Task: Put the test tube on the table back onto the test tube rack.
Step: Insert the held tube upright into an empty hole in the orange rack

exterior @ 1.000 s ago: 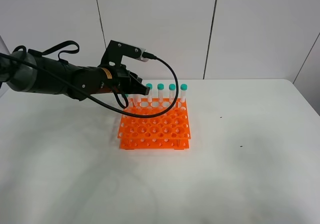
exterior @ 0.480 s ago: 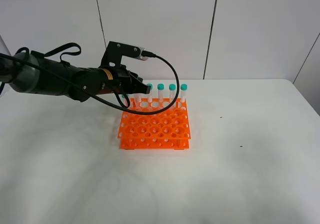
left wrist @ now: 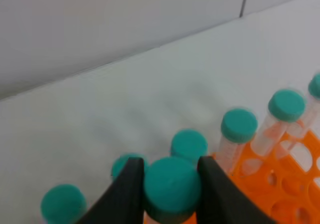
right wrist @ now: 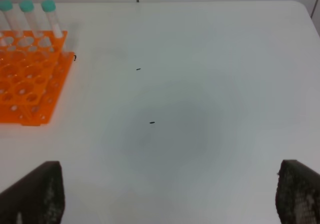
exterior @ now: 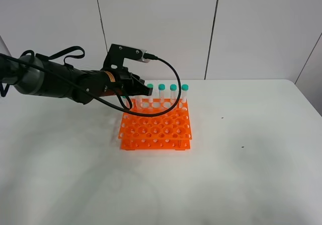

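Note:
My left gripper (exterior: 142, 90) hovers over the back left of the orange test tube rack (exterior: 156, 130) on the white table (exterior: 251, 164). In the left wrist view the gripper (left wrist: 171, 176) is shut on the teal cap of a test tube (left wrist: 172, 191), held upright among other capped tubes (left wrist: 238, 126). Several more tubes (exterior: 173, 93) stand in the rack's back row. The held tube's lower end is hidden. My right gripper (right wrist: 167, 184) is open and empty above bare table, right of the rack (right wrist: 30, 78); it is out of the exterior view.
The table's right half (right wrist: 200, 83) carries only a few tiny dark specks (right wrist: 152, 122). A white panelled wall (exterior: 161, 28) stands behind the table. The left arm's black cable (exterior: 173, 81) loops over the rack's back row.
The left gripper with the tube has barely moved. The right arm has not moved.

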Available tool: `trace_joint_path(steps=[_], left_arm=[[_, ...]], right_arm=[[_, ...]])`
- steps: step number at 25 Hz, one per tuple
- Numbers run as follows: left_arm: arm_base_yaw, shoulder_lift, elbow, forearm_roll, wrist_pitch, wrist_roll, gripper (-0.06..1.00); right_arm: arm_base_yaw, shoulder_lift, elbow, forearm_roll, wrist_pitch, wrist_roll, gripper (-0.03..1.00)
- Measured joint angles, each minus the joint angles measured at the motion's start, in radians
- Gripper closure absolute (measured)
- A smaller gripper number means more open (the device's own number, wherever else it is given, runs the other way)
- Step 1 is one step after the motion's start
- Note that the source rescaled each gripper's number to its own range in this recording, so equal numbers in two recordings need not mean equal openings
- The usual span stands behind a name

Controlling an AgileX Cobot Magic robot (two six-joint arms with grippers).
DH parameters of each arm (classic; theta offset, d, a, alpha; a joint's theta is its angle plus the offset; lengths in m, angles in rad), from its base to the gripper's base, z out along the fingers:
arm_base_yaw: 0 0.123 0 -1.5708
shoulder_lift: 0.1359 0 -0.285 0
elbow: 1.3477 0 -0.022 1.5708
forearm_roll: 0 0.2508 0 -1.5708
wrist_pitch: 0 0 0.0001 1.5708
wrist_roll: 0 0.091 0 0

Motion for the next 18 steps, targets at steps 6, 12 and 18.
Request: trace_joint_path(steps=[6,12,18], left_arm=[[0.000,-0.036,0.000,0.000,0.035,0.000,0.94],[0.000,-0.045,0.000,0.000,0.036,0.000,0.94],[0.000,-0.027,0.000,0.000,0.034,-0.033,0.94]], right_arm=[[0.000,0.000,0.000,0.000,0.000,0.000,0.05],[0.000,0.000,0.000,0.000,0.000,0.000,0.05],[0.000,0.000,0.000,0.000,0.000,0.000,0.05]])
